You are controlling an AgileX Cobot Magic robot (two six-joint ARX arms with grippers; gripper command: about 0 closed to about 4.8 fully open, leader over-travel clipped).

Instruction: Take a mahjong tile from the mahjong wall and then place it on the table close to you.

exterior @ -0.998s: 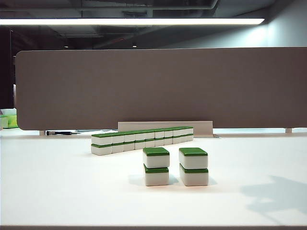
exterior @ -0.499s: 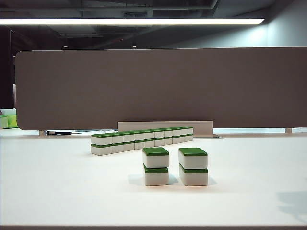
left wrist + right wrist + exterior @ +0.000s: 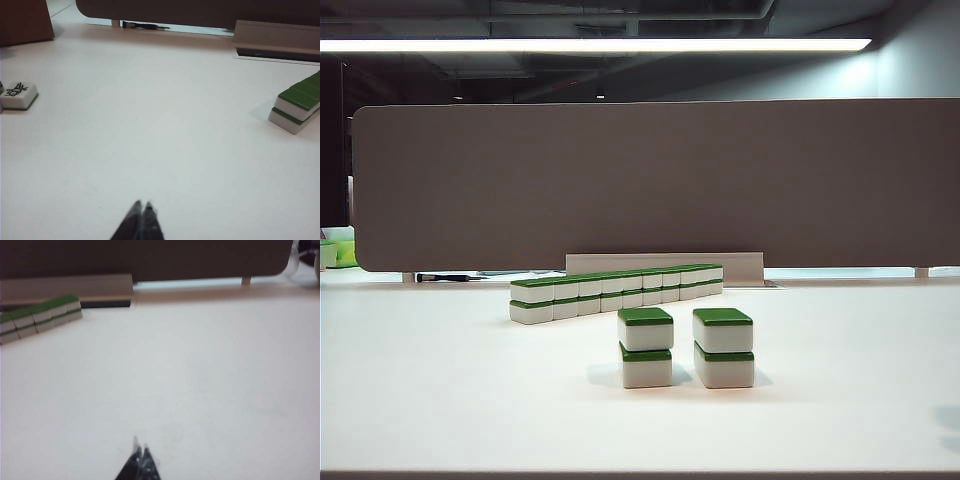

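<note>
With both grippers, left (image 3: 141, 206) and right (image 3: 140, 447), hovering empty (jaws pinched closed), an end tile of the mahjong wall (image 3: 616, 288) mid-tabletop (image 3: 440, 400) is probably best approached squarely.

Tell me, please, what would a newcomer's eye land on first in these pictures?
Probably the two lone two-tile stacks standing side by side mid-table, with the mahjong wall running behind them before the brown-grey partition. The left gripper and right gripper both sit shut above bare table, holding nothing.
</note>
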